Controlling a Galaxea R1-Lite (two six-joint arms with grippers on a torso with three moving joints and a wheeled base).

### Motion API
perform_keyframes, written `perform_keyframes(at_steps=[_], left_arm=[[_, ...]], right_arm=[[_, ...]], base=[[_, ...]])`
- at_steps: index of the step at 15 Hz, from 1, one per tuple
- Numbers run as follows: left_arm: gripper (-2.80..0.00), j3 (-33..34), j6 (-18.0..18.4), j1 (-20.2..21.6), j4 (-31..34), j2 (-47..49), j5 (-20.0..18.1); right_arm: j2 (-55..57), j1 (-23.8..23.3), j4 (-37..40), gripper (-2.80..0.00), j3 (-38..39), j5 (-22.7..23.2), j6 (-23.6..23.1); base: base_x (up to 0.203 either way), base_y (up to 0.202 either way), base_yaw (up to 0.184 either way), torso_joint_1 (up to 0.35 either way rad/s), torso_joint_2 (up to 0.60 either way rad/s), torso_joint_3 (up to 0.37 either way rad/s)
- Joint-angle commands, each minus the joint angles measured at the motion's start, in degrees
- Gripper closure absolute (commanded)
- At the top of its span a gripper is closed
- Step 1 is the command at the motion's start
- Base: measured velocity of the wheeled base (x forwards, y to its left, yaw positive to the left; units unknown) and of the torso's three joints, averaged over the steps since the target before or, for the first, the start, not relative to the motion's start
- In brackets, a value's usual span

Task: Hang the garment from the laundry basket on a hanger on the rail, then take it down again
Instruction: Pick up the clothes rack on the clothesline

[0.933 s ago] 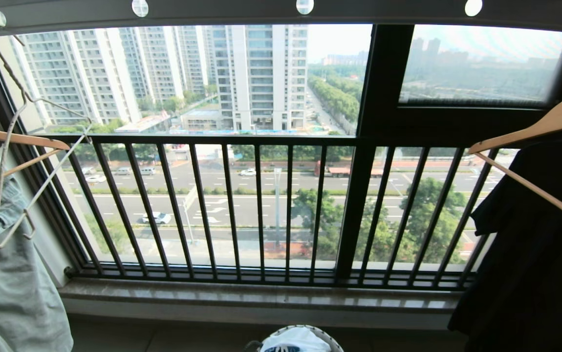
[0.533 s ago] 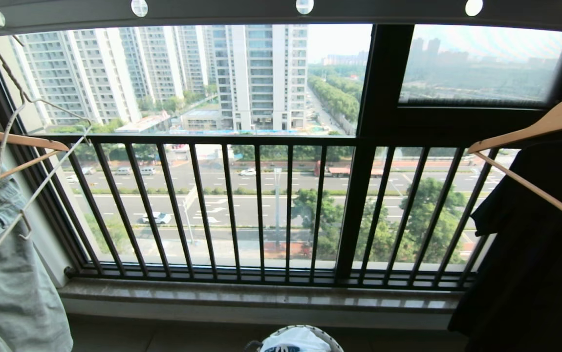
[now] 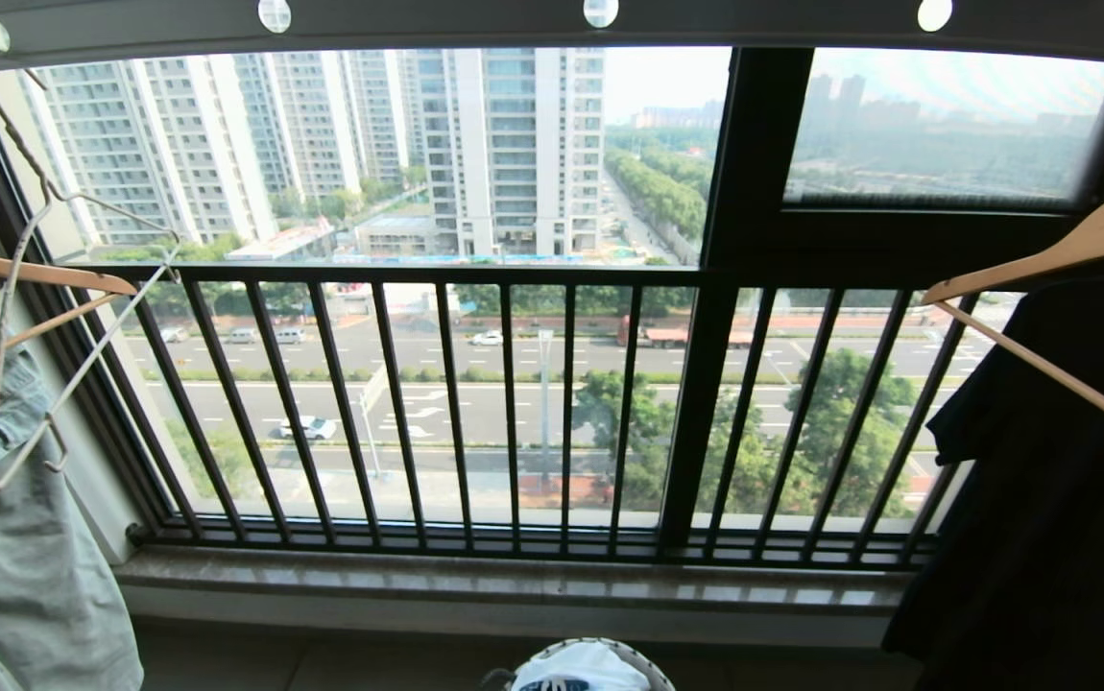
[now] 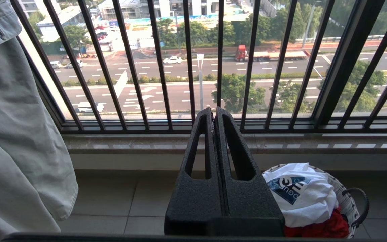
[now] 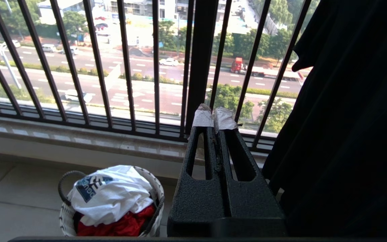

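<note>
The garment (image 3: 581,669), a crumpled white T-shirt with a dark blue print, lies on top in the laundry basket (image 3: 656,672) on the floor below the window. Both wrist views show the garment (image 4: 301,198) (image 5: 112,195) and the laundry basket (image 4: 346,201) (image 5: 66,218). The hanger (image 3: 46,200), thin cream wire, hangs empty from the far left end of the rail (image 3: 418,21), a grey bar with round holes overhead. My left gripper (image 4: 214,111) is shut and empty, left of the basket. My right gripper (image 5: 214,116), its tips wrapped in white, is shut and empty, right of the basket.
A red cloth (image 5: 119,227) lies under the garment. A pale denim piece (image 3: 14,566) hangs on a wooden hanger (image 3: 34,276) at left. A black shirt (image 3: 1042,499) hangs on a wooden hanger (image 3: 1090,235) at right. The black window railing (image 3: 514,403) and the sill (image 3: 514,585) stand ahead.
The wire hanger has swayed slightly to the left and back. Nothing else has moved.
</note>
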Motion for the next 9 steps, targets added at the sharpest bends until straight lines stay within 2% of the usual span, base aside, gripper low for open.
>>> perform_keyframes(at_steps=[1,9], left_arm=[[0.0,0.01,0.02,0.0,0.0,0.01,-0.02],[0.0,0.01,-0.07,0.0,0.0,0.01,0.24]], right_arm=[[0.07,0.02,-0.02,0.0,0.01,0.02,-0.08],[0.07,0.02,-0.02,0.0,0.01,0.02,-0.08]], base=[[0.0,0.0,0.0,0.0,0.0,0.0],[0.0,0.0,0.0,0.0,0.0,0.0]])
